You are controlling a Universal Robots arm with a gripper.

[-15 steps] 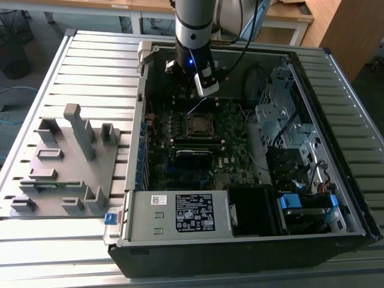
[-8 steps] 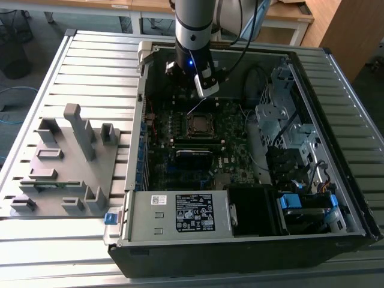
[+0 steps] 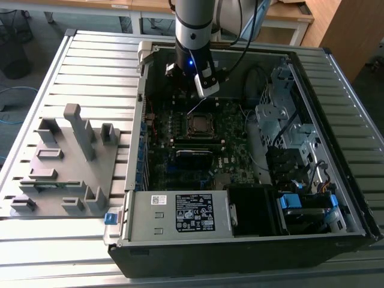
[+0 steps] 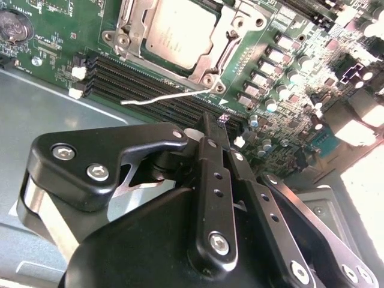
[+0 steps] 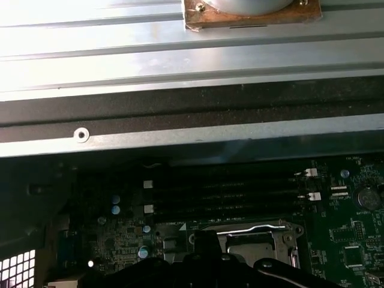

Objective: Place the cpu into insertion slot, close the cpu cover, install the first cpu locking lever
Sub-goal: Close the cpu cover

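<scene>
Cpu inside cpu cover, second wrist view

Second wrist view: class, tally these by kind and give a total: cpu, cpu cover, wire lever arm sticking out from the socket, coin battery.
cpu: 1
cpu cover: 1
wire lever arm: 1
coin battery: 1
Total: 4

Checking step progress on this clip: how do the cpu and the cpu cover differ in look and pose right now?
In the second wrist view, the cpu is a solid, dull grey square, while the cpu cover is a shinier frame with a square window. The cpu sits inside that window, and the cpu cover lies around its edges. Both are metal and lie flat on the motherboard.
</scene>
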